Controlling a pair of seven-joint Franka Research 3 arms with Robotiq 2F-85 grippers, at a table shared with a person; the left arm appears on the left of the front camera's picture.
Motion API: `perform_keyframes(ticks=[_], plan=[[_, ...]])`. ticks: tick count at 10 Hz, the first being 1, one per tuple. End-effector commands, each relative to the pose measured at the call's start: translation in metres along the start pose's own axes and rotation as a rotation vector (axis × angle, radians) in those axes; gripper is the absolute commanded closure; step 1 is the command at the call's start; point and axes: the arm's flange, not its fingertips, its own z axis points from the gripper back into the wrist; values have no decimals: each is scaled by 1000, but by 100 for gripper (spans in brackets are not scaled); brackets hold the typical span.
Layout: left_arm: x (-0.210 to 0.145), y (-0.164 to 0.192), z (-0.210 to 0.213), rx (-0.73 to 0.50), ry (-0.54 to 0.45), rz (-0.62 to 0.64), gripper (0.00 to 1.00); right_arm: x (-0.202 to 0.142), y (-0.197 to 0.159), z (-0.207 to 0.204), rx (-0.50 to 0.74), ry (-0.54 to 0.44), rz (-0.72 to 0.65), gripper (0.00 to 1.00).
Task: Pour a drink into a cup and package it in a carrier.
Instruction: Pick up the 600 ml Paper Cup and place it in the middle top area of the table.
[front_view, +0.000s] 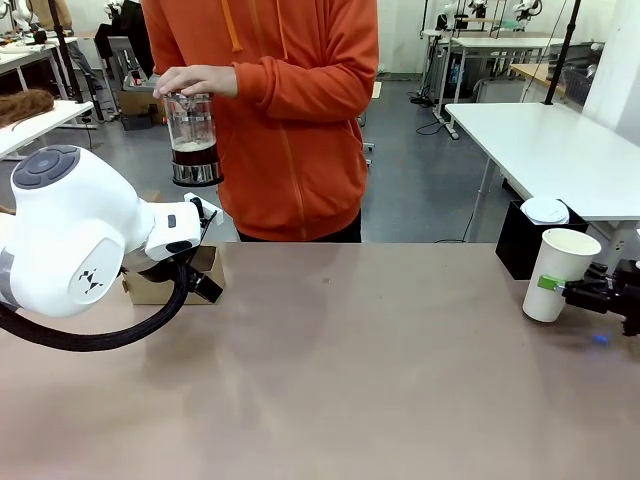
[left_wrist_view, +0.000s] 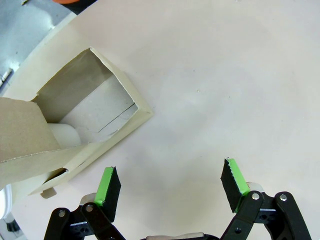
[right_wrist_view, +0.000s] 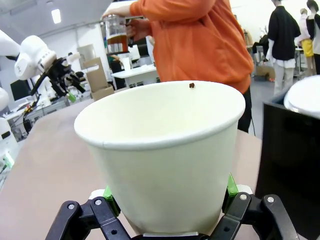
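The drink is dark brown liquid low in a glass jug that a person in an orange top holds by the lid above the table's far left; the jug also appears far off. The white cup stands upright and lidless at the table's right edge, with my right gripper shut on its side; its green pads press both walls of the cup. The brown cardboard carrier lies at the far left. My left gripper hangs open above bare table just beside the carrier.
A black box with a white lid on top stands just behind the cup. My bulky left arm covers part of the carrier. The person stands at the far edge, centre-left.
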Motion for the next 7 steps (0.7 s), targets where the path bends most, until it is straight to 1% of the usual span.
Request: perform_keyframes(ticks=[1, 2, 3, 4, 6, 7], plan=[[0, 0, 0, -1, -1, -1, 0, 38, 35, -37, -50, -29, -13, 11], [0, 0, 0, -1, -1, -1, 0, 50, 48, -59, -44, -27, 3, 11], [0, 0, 0, -1, -1, -1, 0, 57, 63, -95, -47, -25, 9, 11], [0, 0, 0, -1, -1, -1, 0, 58, 68, -130, -49, -21, -3, 11], [0, 0, 0, -1, -1, -1, 0, 54, 62, -200, -19, -43, 15, 11], [0, 0, 0, -1, -1, -1, 0, 52, 52, -234, -20, -54, 18, 11]])
